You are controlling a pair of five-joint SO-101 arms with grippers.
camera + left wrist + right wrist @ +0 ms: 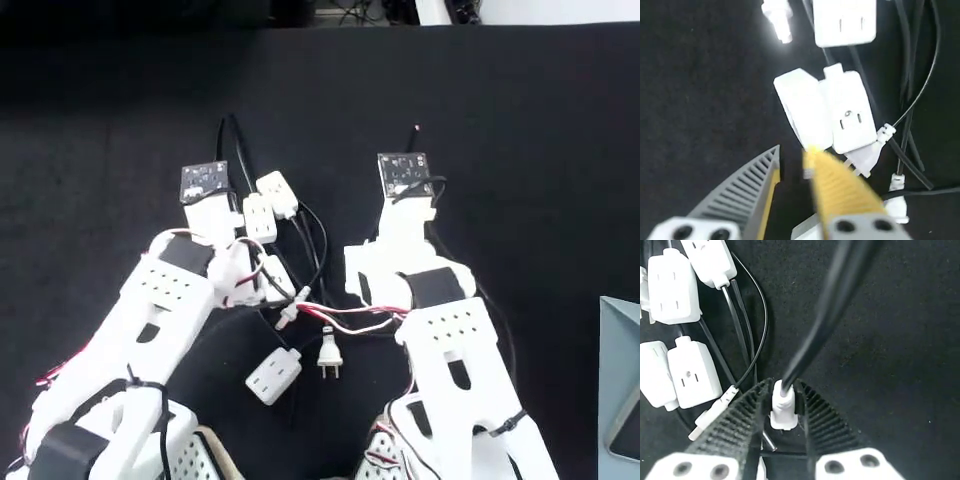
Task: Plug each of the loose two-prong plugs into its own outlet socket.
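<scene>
The right claw (782,390) is closed snug on a small white plastic plug (781,412) with a thick black cord (830,305). Another white two-prong plug (329,352) lies loose on the black cloth table (520,150), beside a white boxy outlet socket (273,374). The left claw (792,152) is partly open and holds nothing. Its yellow finger (835,185) touches two white socket blocks (850,117).

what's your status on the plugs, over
Right gripper shut on white plug. Left gripper open by outlet block. Three loose plugs lying unplugged. Black cords tangled alongside.
</scene>
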